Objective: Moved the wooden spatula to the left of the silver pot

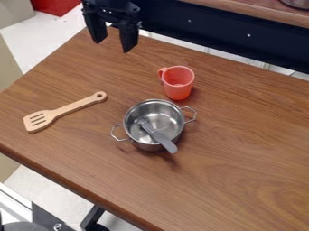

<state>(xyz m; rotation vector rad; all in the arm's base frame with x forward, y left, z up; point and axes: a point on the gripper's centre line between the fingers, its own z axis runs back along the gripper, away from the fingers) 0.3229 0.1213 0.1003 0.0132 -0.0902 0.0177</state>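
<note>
wooden spatula (72,107): pale wood, smooth, matt. pot (154,121): silver metal, polished, glossy inner wall; handles are bare metal wire. cup (178,82): red-orange plastic in appearance, smooth, light sheen. utensil in the pot (159,137): grey, smooth. table (241,167): brown wood-grain surface, smooth, low sheen.

No readable text, labels, brands, numbers or signs anywhere in the frame
</note>
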